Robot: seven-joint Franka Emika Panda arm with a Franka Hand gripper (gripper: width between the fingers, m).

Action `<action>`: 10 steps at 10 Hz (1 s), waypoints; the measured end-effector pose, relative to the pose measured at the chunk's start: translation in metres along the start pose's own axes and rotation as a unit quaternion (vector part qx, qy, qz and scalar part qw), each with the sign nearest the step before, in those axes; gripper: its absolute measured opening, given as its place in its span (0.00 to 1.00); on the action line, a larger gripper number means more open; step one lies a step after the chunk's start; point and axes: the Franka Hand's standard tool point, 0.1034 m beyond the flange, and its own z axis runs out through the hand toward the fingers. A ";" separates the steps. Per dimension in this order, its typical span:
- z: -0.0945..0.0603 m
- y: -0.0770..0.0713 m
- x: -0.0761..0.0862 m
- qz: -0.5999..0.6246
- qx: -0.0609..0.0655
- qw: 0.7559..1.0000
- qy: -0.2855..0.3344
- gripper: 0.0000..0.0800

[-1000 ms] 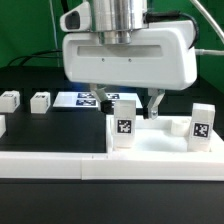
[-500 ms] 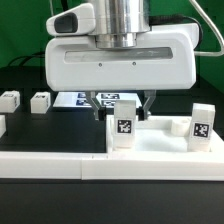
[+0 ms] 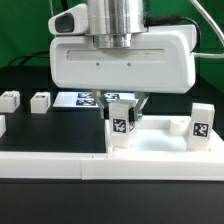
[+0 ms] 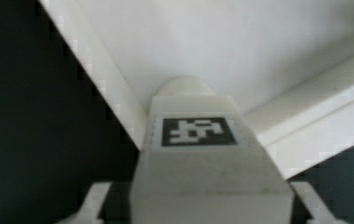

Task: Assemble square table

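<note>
The white square tabletop [image 3: 158,138] lies at the front, right of centre in the exterior view. Two tagged white legs stand on it: one at its left corner [image 3: 121,125], one at its right [image 3: 200,124]. My gripper [image 3: 122,110] is down over the left leg. Its fingers [image 3: 104,106] press that leg's sides and the leg leans slightly. In the wrist view the same leg [image 4: 195,150] fills the space between my fingers [image 4: 106,200], with the tabletop [image 4: 245,50] beyond it. Three more loose legs [image 3: 9,100] [image 3: 40,101] lie at the exterior view's left.
The marker board [image 3: 78,99] lies flat behind the gripper. A long low white barrier wall [image 3: 50,167] runs along the front edge. The table surface is black.
My gripper moved toward the exterior view's left over the left leg. Its fingers have drawn in against the leg. The leg's tag now looks slightly tilted.
</note>
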 end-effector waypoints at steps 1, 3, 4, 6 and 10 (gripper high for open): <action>0.001 0.000 0.002 0.111 -0.013 0.994 -0.013 0.36; 0.001 -0.003 0.004 0.271 -0.043 0.961 -0.043 0.36; 0.001 -0.006 0.002 0.401 -0.061 0.913 -0.051 0.36; 0.000 -0.007 0.004 0.585 -0.063 0.806 -0.062 0.36; 0.002 -0.008 0.002 0.610 -0.066 0.787 -0.059 0.66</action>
